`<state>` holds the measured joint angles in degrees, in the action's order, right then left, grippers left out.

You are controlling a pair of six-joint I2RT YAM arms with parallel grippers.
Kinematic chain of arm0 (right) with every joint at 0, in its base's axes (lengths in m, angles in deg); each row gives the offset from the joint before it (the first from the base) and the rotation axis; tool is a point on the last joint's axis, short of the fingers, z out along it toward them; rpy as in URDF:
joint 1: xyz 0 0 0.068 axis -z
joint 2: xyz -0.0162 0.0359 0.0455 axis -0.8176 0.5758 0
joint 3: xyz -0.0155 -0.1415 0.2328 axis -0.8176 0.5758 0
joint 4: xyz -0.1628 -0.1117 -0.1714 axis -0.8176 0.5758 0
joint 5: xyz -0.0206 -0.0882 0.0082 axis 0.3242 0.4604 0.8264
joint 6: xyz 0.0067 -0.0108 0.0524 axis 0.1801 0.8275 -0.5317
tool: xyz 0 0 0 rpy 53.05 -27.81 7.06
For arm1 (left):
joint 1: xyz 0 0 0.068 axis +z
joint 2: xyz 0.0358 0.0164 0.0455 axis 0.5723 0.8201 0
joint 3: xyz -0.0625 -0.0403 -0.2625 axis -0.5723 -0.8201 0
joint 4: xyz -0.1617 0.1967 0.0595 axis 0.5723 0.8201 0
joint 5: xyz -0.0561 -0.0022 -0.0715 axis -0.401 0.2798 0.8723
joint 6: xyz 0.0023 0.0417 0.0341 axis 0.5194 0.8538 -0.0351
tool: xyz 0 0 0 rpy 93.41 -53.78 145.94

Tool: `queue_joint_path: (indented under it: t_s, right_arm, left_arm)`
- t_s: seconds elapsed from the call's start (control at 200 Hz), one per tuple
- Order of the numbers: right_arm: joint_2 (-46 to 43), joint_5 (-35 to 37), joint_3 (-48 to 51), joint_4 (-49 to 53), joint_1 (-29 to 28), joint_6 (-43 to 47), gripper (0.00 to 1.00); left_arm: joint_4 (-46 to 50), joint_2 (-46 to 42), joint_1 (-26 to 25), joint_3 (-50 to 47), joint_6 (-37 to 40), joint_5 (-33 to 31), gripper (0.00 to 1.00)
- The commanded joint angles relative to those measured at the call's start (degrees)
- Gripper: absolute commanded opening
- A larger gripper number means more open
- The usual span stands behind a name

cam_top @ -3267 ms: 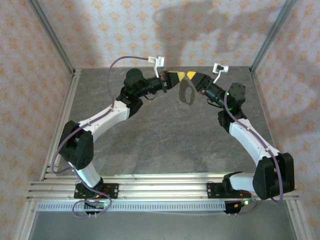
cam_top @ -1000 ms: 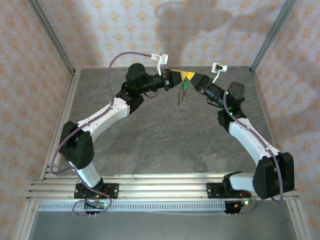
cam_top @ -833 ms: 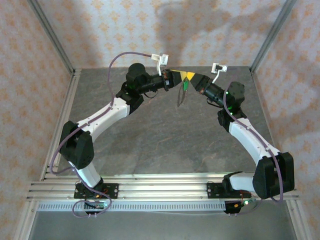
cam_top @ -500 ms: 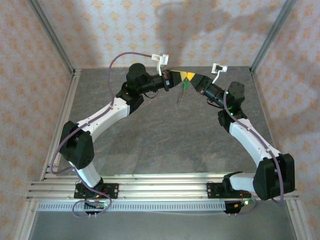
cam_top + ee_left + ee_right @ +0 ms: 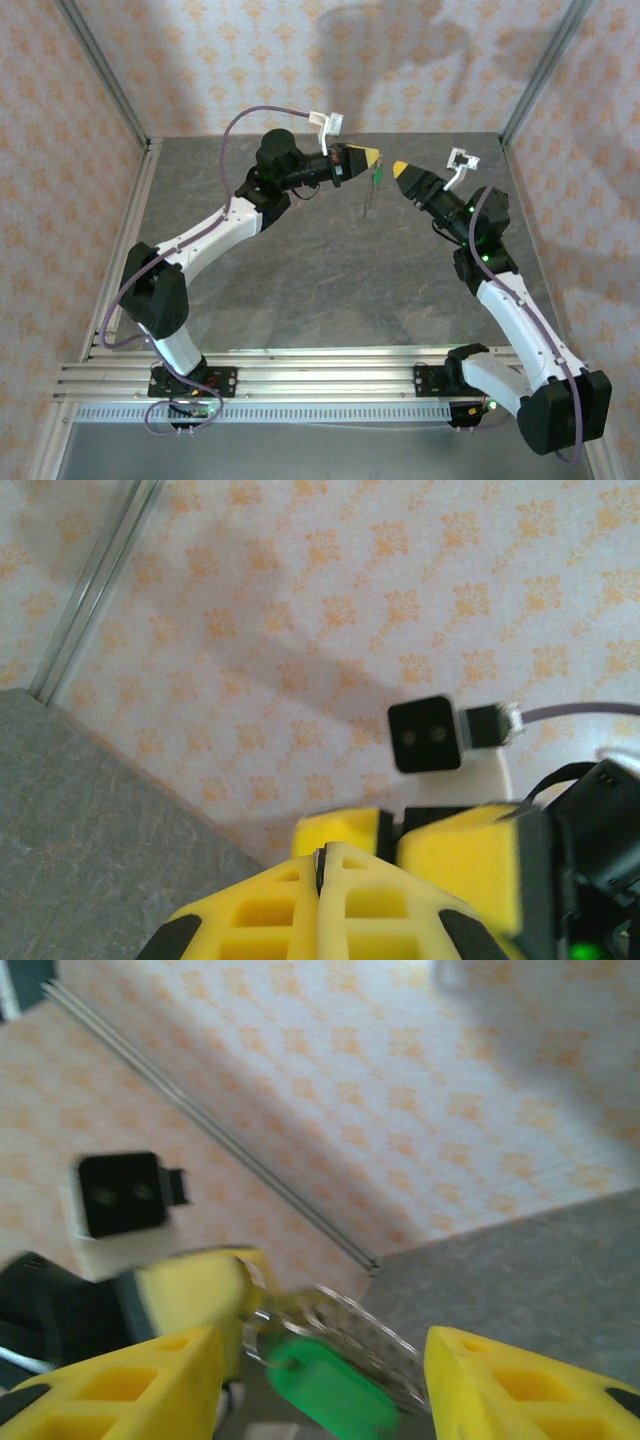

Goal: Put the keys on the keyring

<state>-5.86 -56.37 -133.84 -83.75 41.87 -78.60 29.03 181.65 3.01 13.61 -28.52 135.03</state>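
Observation:
My left gripper (image 5: 370, 156) is raised over the far middle of the table, and its jaws are shut on a thin dark edge (image 5: 322, 865). The right wrist view shows the wire-thin keyring (image 5: 248, 1305) beside the left gripper's yellow finger (image 5: 195, 1290). From the ring hang a green tag (image 5: 330, 1388) and the blurred metal keys (image 5: 372, 1335). From above, the bunch (image 5: 375, 180) dangles just under the left fingertips. My right gripper (image 5: 399, 168) stands open a short way right of the bunch, touching nothing. In its own view, the right gripper (image 5: 320, 1345) has the bunch past its spread fingertips.
The grey table (image 5: 330, 270) lies below both raised arms. Patterned walls and metal frame posts (image 5: 105, 75) close the back and sides. The right arm's wrist camera (image 5: 430, 733) faces the left wrist view at close range.
My right gripper has opened and pulled back to the right, away from the left gripper. The bunch stays hanging from the shut left gripper, which barely moved.

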Motion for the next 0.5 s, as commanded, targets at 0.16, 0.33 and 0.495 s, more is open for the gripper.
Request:
queue_joint_path:
  t_s: [0.16,0.33,0.495]
  right_arm:
    - [-1.8,1.0,5.6,1.4,-2.5,7.5,0.59]
    - [-0.7,0.4,3.8,2.1,-3.8,9.9,0.61]
    - [1.4,-0.4,1.0,2.2,-4.5,10.8,0.62]
  left_arm:
    - [-1.9,-0.9,-0.1,0.2,0.7,1.7,0.00]
    - [-1.5,-0.8,-0.1,0.5,0.8,2.0,0.00]
    - [-1.5,-0.7,0.0,0.5,0.7,2.1,0.00]
